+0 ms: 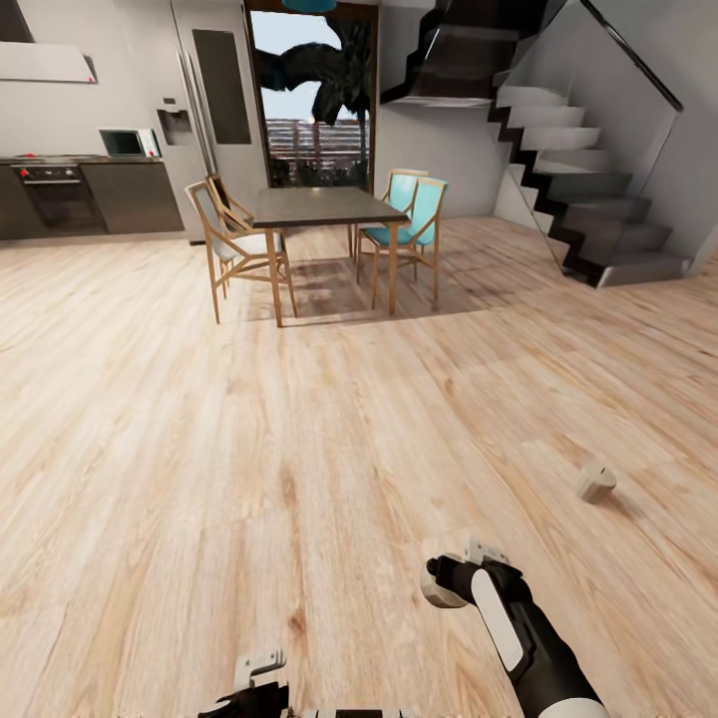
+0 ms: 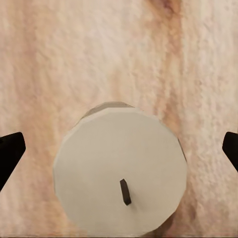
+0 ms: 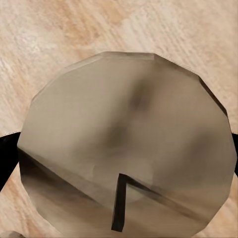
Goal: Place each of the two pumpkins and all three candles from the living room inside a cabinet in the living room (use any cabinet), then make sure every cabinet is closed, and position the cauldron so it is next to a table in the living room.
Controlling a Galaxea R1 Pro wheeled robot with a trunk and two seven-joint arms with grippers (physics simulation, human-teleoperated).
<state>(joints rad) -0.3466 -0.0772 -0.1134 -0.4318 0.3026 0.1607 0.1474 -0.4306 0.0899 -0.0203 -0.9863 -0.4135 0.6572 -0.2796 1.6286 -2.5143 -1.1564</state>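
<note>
A candle (image 3: 126,148) is pinched in the right gripper (image 1: 446,583) above the plank floor (image 1: 249,449). A second candle (image 2: 120,171) is seen standing between the spread fingers (image 2: 10,151) of the left gripper (image 1: 257,670). A third candle (image 1: 595,482) is standing on that floor, near the right gripper.

No legible text or labels anywhere.

The floor (image 1: 249,449) is light wood planking with visible grain and a faint sheen. The candles (image 1: 595,481) look matt, waxy and smooth, each with a dark wick (image 2: 125,192). The dining table (image 1: 319,206) has a dark, matt top on wooden legs.
</note>
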